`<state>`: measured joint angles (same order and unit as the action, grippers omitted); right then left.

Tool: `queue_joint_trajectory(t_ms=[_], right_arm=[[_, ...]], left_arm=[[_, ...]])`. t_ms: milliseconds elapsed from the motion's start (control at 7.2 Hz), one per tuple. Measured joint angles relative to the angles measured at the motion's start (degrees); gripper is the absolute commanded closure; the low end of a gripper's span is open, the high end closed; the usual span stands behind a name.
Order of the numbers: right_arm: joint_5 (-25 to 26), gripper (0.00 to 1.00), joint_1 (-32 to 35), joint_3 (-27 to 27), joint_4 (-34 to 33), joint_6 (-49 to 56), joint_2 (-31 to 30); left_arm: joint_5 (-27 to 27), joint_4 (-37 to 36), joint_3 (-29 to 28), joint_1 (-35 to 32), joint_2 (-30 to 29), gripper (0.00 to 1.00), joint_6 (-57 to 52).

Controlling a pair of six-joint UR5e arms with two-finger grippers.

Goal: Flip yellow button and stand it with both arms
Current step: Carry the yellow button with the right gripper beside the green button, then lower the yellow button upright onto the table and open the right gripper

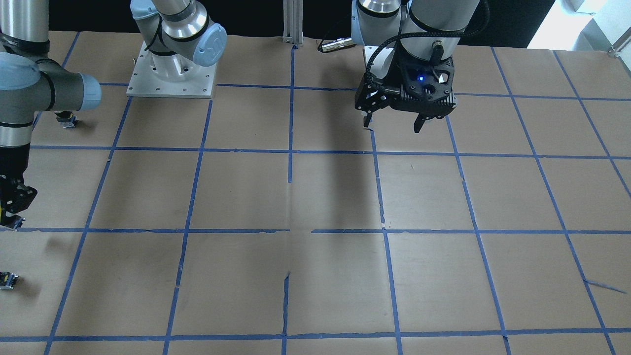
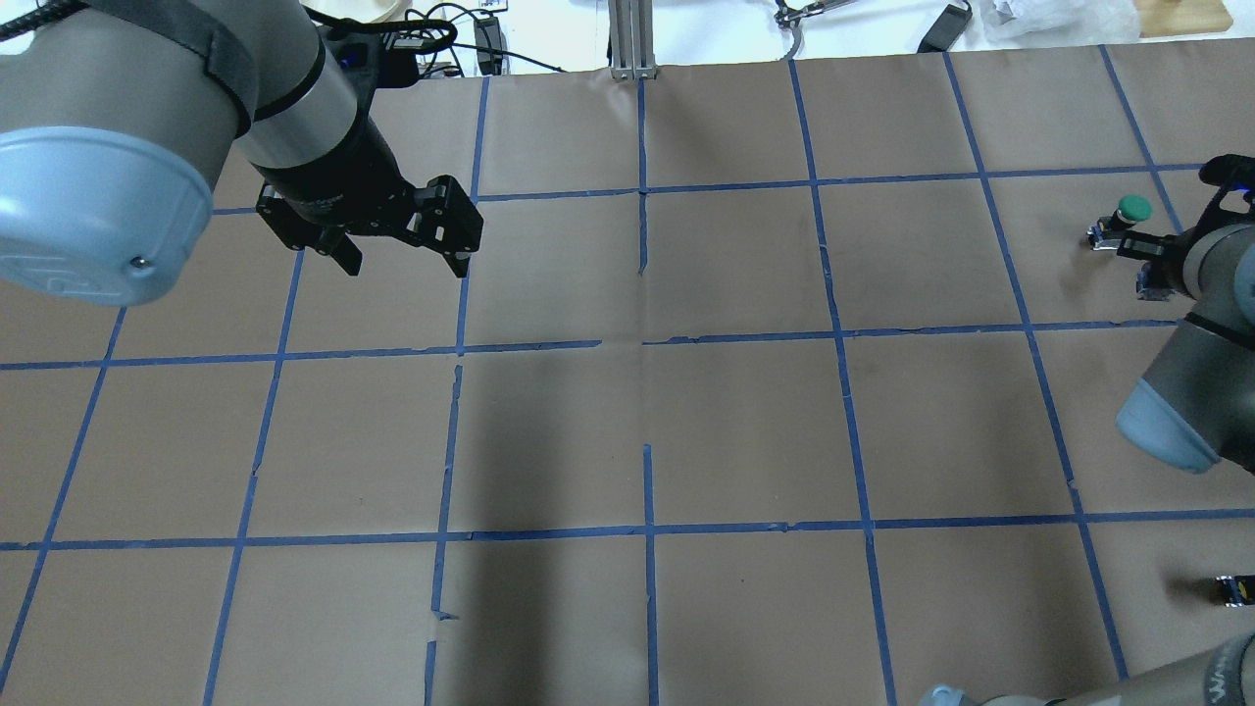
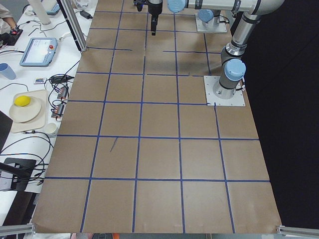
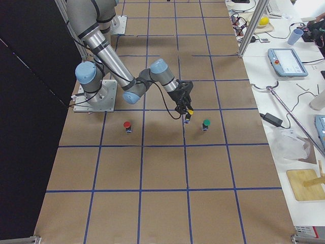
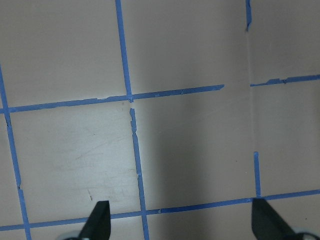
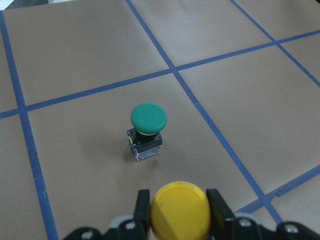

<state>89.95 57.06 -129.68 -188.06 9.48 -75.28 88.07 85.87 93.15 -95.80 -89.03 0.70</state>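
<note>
My right gripper [image 6: 179, 204] is shut on the yellow button [image 6: 179, 214]. Its domed yellow cap fills the gap between the two black fingers, and its body is hidden. In the exterior right view the gripper [image 4: 186, 110] holds the button well above the paper, beside the green button. My left gripper [image 2: 403, 265] is open and empty. It hovers over bare paper far from the buttons, and shows in the front view [image 1: 392, 124] and its own wrist view [image 5: 181, 222].
A green-capped button [image 6: 148, 120] stands upright just beyond my right gripper; it also shows in the exterior right view [image 4: 206, 123] and overhead [image 2: 1134, 208]. A red-capped button [image 4: 127, 125] stands nearer the robot base. The table is brown paper with a blue tape grid [image 2: 643, 343].
</note>
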Motion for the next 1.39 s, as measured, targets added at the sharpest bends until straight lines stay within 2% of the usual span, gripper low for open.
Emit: queue_joint_trajectory(t_ms=[417, 1389], right_arm=[[0.0, 0.92, -0.2, -6.3, -9.8, -5.2, -0.5], [-0.1, 0.9, -4.2, -9.5, -10.5, -13.7, 0.0]], left_arm=[[0.0, 0.1, 0.0, 0.0, 0.0, 0.0, 0.0], [0.0, 0.1, -0.1, 0.0, 0.0, 0.0, 0.0]])
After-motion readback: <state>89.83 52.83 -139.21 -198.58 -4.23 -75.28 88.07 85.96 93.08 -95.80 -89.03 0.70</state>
